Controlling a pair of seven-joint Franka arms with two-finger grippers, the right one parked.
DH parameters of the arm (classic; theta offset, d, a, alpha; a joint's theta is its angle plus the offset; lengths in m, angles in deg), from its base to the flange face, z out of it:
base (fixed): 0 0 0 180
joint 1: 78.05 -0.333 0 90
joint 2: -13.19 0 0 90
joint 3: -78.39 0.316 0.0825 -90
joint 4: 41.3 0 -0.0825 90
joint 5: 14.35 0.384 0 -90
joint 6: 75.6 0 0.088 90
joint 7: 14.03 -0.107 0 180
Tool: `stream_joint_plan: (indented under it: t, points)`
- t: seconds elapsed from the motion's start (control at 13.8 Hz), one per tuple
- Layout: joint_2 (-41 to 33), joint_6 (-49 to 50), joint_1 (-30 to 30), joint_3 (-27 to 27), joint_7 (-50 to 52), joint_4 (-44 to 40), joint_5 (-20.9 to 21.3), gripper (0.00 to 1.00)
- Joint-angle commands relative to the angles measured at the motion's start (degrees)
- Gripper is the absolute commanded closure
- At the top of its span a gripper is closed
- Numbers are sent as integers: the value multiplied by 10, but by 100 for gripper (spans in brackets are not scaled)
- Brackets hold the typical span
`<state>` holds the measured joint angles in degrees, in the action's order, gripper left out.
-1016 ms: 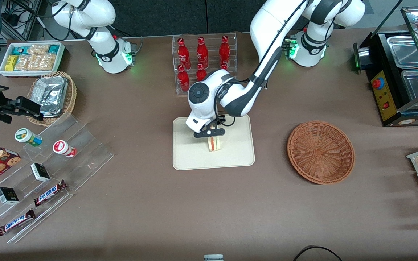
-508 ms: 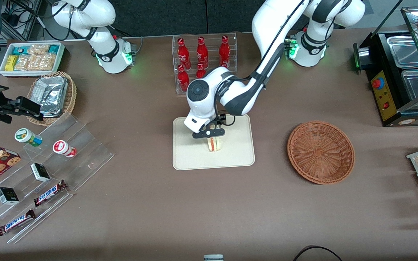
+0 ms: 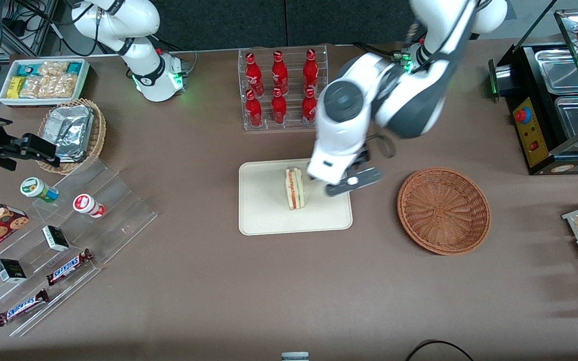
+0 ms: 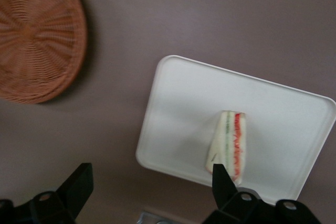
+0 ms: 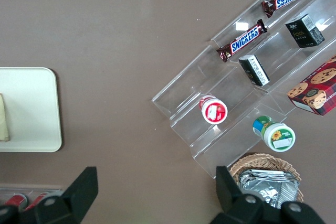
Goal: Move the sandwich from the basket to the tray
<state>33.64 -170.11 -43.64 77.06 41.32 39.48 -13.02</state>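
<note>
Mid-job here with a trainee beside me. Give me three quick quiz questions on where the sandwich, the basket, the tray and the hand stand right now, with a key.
1. True or false: the sandwich lies in the basket.
2. What does the hand hold? A) the sandwich B) a red bottle C) nothing
3. Fill in: the sandwich rests on the ____.

Key
1. False. It lies on the tray; the basket holds nothing.
2. C. The hand is open, above the tray's edge toward the basket, clear of the sandwich.
3. tray
</note>
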Motion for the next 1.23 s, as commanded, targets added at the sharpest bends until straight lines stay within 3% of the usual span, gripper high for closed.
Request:
stream_joint_plan:
  t: [0.0, 0.44, 1.16]
  points:
    - [-62, 60, -35, 2, -39, 20, -1, 0]
    - [-169, 202, -145, 2, -219, 29, -1, 0]
    - [-197, 207, -338, 2, -571, 67, -2, 0]
